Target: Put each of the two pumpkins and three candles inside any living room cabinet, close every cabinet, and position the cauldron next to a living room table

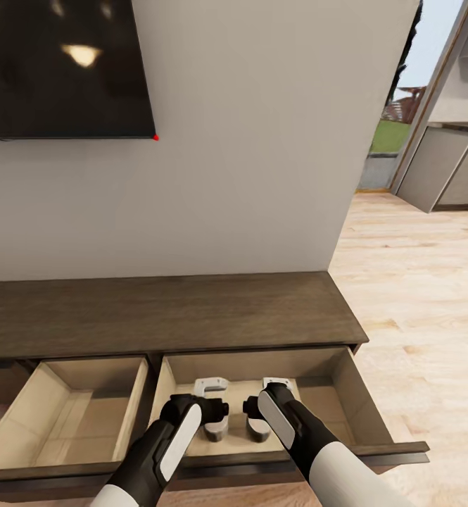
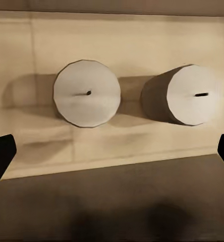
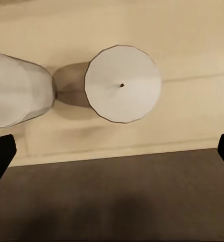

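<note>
The long dark-brown cabinet [image 1: 170,310] stands against the wall with both drawers pulled out. Two grey-tan candles [image 1: 217,431] [image 1: 256,429] stand upright side by side on the pale floor of the right drawer [image 1: 371,408]. My left gripper [image 1: 216,408] hangs open over the left candle [image 2: 87,93], with the other candle [image 2: 192,95] beside it. Above the right candle [image 3: 123,83] my right gripper [image 3: 112,154] is open too, and its neighbour [image 3: 16,91] shows at the edge. Both hold nothing. The pumpkins and the cauldron are out of view.
The left drawer [image 1: 22,422] is open with a bare beige inside. A dark TV [image 1: 58,63] hangs on the wall above. Light wood floor [image 1: 416,296] runs to the right towards grey kitchen cupboards [image 1: 452,169] and a doorway.
</note>
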`<state>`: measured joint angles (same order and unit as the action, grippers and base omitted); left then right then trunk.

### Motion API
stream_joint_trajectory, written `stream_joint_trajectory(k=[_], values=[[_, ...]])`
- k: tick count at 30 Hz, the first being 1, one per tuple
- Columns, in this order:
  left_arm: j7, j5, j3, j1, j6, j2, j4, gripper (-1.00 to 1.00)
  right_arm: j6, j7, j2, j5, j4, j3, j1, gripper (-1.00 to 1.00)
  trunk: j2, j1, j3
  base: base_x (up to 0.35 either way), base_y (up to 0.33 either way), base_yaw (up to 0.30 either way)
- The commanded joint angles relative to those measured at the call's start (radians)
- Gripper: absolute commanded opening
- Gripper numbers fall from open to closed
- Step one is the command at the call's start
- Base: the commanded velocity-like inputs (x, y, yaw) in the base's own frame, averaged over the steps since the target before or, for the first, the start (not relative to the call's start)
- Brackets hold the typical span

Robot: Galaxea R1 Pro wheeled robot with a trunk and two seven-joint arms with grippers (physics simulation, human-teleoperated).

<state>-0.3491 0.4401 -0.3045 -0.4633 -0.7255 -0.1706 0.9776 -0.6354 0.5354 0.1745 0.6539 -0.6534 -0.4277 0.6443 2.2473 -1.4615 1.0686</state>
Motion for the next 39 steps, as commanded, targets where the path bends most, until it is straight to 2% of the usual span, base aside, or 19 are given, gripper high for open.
stream_joint_trajectory(k=[1,5,9,20,25,28,29,32,39], values=[[0.000,0.000,0.001,0.000,-0.007,0.000,0.007,1.00,0.000,0.000,0.000,0.000,-0.001,0.000,0.000,1.00,-0.007,0.004,-0.003,-0.035,0.000,0.000],[-0.001,0.000,0.047,0.000,-0.023,0.001,0.018,1.00,-0.003,-0.001,0.000,0.003,-0.008,0.004,0.000,1.00,-0.035,0.019,-0.016,-0.199,0.000,0.000],[-0.001,0.000,0.067,0.000,-0.044,0.000,0.023,1.00,-0.004,-0.008,0.000,0.004,-0.012,0.006,0.000,1.00,-0.063,0.035,-0.028,-0.078,0.000,0.000],[-0.001,0.002,0.073,0.000,-0.062,0.000,0.026,1.00,-0.005,-0.010,0.000,0.011,-0.016,0.012,0.001,1.00,-0.140,0.077,-0.063,-0.005,0.000,0.000],[-0.001,0.002,0.073,0.000,-0.067,0.000,0.026,1.00,-0.013,-0.005,0.000,0.013,-0.083,0.019,0.000,1.00,-0.175,0.096,-0.078,0.000,0.000,0.000],[-0.001,0.002,0.073,0.000,-0.073,0.001,0.029,1.00,-0.024,-0.004,0.000,0.015,-0.117,0.034,-0.001,1.00,-0.196,0.107,-0.088,0.000,0.000,0.000],[-0.001,0.000,0.075,0.000,-0.088,0.003,0.044,1.00,-0.063,-0.004,0.000,0.016,-0.132,0.077,-0.001,1.00,-0.203,0.111,-0.091,-0.213,0.000,0.000],[-0.001,0.001,0.085,0.000,-0.097,0.003,0.048,1.00,-0.093,-0.004,0.000,0.016,-0.135,0.106,-0.002,1.00,-0.224,0.123,-0.100,-0.233,0.000,0.000],[-0.001,0.000,0.108,0.000,-0.101,0.003,0.053,1.00,-0.113,-0.004,0.000,0.015,-0.137,0.126,-0.002,1.00,-0.273,0.150,-0.122,-0.042,0.000,0.000]])
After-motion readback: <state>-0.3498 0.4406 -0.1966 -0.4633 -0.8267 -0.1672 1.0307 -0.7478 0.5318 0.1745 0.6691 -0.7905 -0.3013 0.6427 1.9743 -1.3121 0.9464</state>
